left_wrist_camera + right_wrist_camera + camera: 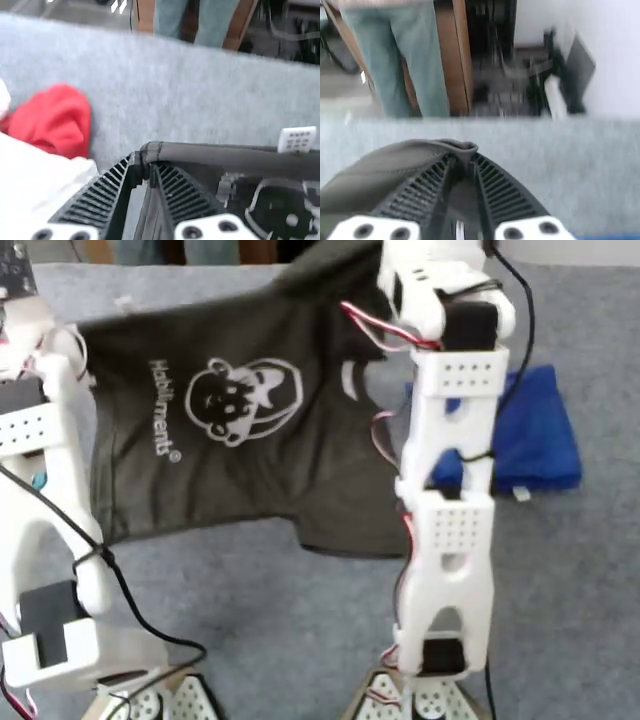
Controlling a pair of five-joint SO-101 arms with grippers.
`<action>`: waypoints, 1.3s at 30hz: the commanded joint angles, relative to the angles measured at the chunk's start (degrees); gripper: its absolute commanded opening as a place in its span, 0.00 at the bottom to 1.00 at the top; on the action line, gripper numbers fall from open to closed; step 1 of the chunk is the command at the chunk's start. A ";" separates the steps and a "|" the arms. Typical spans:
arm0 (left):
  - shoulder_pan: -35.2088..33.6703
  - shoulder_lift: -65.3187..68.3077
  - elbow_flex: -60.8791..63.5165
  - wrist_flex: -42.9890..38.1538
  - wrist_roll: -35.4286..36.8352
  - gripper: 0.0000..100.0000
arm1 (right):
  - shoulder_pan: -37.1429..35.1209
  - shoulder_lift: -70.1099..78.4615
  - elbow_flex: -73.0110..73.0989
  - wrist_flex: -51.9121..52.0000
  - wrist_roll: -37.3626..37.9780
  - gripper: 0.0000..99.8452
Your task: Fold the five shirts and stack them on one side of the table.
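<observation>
The left gripper (147, 167) is seen pressed together on a rolled edge of the dark shirt (225, 155). The cloth is pinched right at the tips of its ribbed fingers (112, 187), and the rest of that edge is stretched away to one side of the gripper. Beyond the fingertips the grey table (200, 85) is spread out. A crumpled red shirt (55, 120) is found on it, well off to the gripper's other side, and a white cloth (30, 185) is laid just beside the red one, nearer the gripper.

The right gripper (463, 159) is likewise closed on the dark shirt (a fold of it is bunched between the two fingertips). From the pinch, the fabric is draped down along one side of the fingers. More of the grey table is shown ahead of this gripper.

From above, the dark shirt is seen opened out on the table between the two arms, with its white print (235, 400) turned upward and its far edge drawn toward both grippers. The left arm (45, 460) is placed at one side of the shirt, and the right arm (455, 500) is stretched over its other side. A folded blue shirt (540, 440) is set flat on the table just at the outer side of the right arm, near the dark shirt; whether the two are touching cannot be told.
</observation>
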 commanded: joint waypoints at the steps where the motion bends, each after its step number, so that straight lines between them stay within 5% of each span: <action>1: -0.48 -0.62 1.54 2.90 -4.31 0.03 | -2.11 -0.84 -3.12 7.12 0.26 0.01; 7: -1.80 -9.58 11.21 4.57 -6.15 0.03 | -6.33 -0.84 -2.07 17.67 13.27 0.01; 11: -1.45 -19.78 26.24 4.04 -11.69 0.03 | -6.68 -1.01 -0.66 17.76 14.42 0.01; 18: -3.91 -32.00 54.11 -14.24 -13.45 0.03 | -8.62 -8.48 15.34 17.76 16.35 0.01; 32: -3.12 -34.81 63.16 -13.71 -14.07 0.03 | -9.67 -35.12 67.38 11.87 28.04 0.01; 39: -2.59 -34.81 66.51 -18.81 -24.79 0.03 | -6.86 -46.90 88.04 6.51 33.93 0.01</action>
